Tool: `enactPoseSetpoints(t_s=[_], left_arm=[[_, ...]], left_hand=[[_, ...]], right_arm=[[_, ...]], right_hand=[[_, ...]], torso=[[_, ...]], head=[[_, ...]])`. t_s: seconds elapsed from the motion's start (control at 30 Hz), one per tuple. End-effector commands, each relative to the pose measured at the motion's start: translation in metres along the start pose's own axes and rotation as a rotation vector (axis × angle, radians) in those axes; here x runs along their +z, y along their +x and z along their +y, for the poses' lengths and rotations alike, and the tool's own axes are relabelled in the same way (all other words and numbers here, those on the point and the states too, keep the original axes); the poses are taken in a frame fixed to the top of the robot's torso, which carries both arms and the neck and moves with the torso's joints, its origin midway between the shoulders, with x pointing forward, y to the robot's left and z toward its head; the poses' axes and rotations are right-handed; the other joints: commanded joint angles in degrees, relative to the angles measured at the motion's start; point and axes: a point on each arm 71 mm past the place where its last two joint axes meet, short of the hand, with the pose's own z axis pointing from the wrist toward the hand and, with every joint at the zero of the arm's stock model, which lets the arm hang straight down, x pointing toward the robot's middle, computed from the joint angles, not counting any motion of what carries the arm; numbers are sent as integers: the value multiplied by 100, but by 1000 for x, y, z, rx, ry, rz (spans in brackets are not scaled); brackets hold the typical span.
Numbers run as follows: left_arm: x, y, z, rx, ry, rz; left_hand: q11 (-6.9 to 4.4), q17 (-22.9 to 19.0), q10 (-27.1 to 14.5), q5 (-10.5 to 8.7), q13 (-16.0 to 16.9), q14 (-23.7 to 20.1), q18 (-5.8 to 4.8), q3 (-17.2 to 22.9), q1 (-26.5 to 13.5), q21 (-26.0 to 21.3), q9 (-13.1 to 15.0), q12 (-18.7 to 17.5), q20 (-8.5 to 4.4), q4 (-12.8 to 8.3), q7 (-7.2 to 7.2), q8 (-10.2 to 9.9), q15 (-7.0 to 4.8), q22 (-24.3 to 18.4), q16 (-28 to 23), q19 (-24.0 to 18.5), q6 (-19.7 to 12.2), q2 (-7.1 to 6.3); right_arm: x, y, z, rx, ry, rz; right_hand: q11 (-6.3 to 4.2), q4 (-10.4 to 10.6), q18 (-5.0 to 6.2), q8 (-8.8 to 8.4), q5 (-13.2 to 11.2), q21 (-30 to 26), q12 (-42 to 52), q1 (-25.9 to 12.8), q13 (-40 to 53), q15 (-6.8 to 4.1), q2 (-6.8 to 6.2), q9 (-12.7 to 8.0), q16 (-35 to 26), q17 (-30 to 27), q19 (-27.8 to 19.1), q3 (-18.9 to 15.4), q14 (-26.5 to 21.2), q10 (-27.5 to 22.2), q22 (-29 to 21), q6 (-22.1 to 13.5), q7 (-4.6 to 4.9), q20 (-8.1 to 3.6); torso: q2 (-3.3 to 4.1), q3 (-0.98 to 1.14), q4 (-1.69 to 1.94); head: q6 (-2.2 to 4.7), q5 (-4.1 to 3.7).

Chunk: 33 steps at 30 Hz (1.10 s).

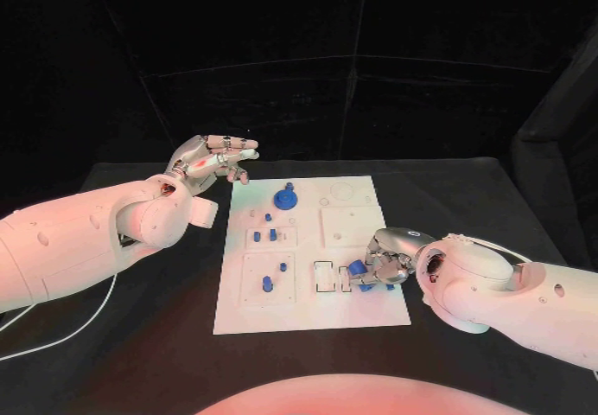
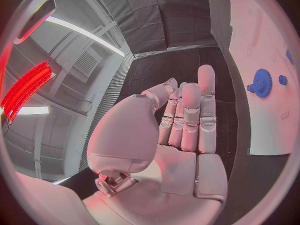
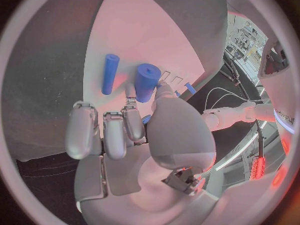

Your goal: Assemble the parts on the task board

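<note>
The left hand (image 1: 212, 158) hovers over the black table (image 1: 149, 346) just off the far left corner of the task board (image 1: 312, 307), raised, its fingers (image 2: 190, 115) stretched out side by side with nothing between them and the thumb, so it is empty and spread. On the board's left half, a blue gear (image 1: 287, 199) with a small knob on top sits near the far edge; the left wrist view shows the same gear (image 2: 261, 82) lying flat on the white surface with a small blue piece (image 2: 283, 79) just beside it. Nearer along that left column stand two small blue pegs (image 1: 264, 233) in a rectangular recess, and nearer still 2 more blue pieces (image 1: 268, 282) in another recess. The right half of the board carries a faint circular outline and a square recess toward the far side. At the near right, the right hand (image 1: 380, 266) rests low over the board, its fingers curled down around a thick blue cylinder (image 3: 147, 81) that it appears to pinch between thumb and fingertips, though the contact is partly hidden. A thinner blue rod (image 3: 110, 73) stands upright on the board just beside that cylinder, apart from the fingers.
</note>
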Motion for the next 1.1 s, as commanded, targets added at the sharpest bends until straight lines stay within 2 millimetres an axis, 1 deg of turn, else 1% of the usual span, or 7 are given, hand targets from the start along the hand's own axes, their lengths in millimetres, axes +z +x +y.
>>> enactPoseSetpoints(t_s=[0.03,0.2,0.33,0.5,0.6,0.8,1.1], left_arm=[[0,1,-1,-8,2,11],[0,0,-1,-7,0,8],[-1,-1,-1,-5,-4,5],[0,-1,0,-5,-6,6],[0,-1,0,-6,-6,7],[-1,-1,0,-6,-6,8],[-1,1,0,-8,-6,13]], left_hand=[[-3,-9,-55,37,7,-46,74,-27,-42,-25,-1,12,11,3,7,32,8,-7,-17,-36,-50,3],[-2,-16,-68,39,6,-51,74,-33,-60,-29,-2,23,13,9,7,37,10,-9,-15,-38,-60,1],[-1,-15,-70,40,6,-50,75,-34,-62,-29,-2,24,13,9,8,38,10,-10,-13,-38,-62,0],[-1,-15,-70,40,6,-50,75,-34,-62,-29,-2,24,13,9,8,38,10,-10,-13,-38,-62,0],[-1,-15,-70,40,6,-50,75,-34,-62,-29,-2,24,13,9,8,38,10,-10,-13,-38,-62,0],[-1,-15,-70,40,6,-50,75,-34,-62,-29,-2,24,13,9,8,38,10,-10,-13,-38,-62,0],[-1,-15,-70,40,6,-50,75,-34,-62,-29,-2,24,13,9,8,38,10,-10,-13,-38,-62,0]], right_arm=[[0,7,-6,-8,36,20],[-5,4,-5,107,22,-14],[-10,1,-4,233,1,-51],[-15,-2,2,329,-25,-86],[-16,-1,6,348,-28,-71],[-13,2,15,355,-39,-30],[-6,9,33,339,-48,31]], right_hand=[[-9,-33,-100,15,122,27,-20,134,107,-28,81,41,22,576,26,-13,417,36,9,-5,-6,-9],[-19,-53,-101,40,515,36,-24,233,145,-38,149,113,25,583,29,-39,418,59,23,-14,-15,-17],[-25,-76,-102,51,637,40,-29,291,157,-42,170,142,31,595,31,-42,420,66,29,-2,-20,-20],[-29,-67,-105,58,687,50,-16,289,180,-45,182,157,42,616,37,-55,425,80,46,16,-26,-23],[-32,-56,-103,59,705,46,-80,279,120,-47,191,164,33,598,35,-63,421,47,37,26,-28,-24],[-55,-14,-103,79,709,49,-117,246,101,-63,240,193,31,597,38,-88,420,44,44,124,-59,-35],[-115,62,-107,105,649,62,-95,51,161,-111,339,252,33,606,47,-192,422,102,69,317,-132,-75]], torso=[[0,3,-1],[-7,3,-8],[-7,-8,-5],[-9,-10,4],[1,-7,8],[8,-1,-4],[6,-2,-4]], head=[[10,3],[21,13],[41,5],[44,-14],[74,-14],[85,23],[82,46]])
